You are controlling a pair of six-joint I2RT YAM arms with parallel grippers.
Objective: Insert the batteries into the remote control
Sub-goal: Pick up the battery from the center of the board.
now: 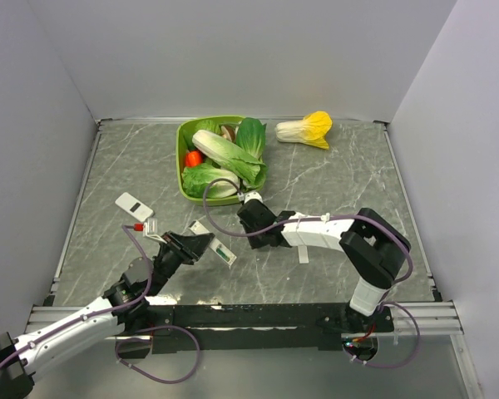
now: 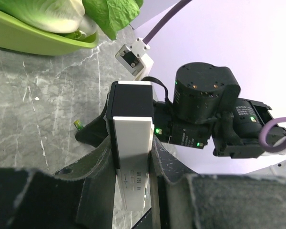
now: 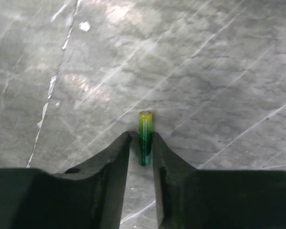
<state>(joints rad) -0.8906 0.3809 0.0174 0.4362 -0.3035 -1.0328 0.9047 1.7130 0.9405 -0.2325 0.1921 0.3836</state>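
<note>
Right gripper (image 3: 142,148) brackets one green battery (image 3: 146,130) on the desk (image 3: 205,71), clamped or not I cannot tell, while left gripper (image 2: 130,160) pinches the remote control (image 2: 131,107); next, probably: secure, lift, align.

remote control (image 2: 131,143): you see its near end between the left gripper's (image 2: 132,160) fingers, above the bottom edge.
battery (image 3: 145,136): you see its whole length, from the yellow tip to the green near end; the near part sits between the right gripper's (image 3: 142,139) fingertips, and you cannot tell whether they press it.
green speck (image 2: 78,125): too small to name, half behind a black finger.
green bowl (image 2: 33,38): cut by the top edge.
</note>
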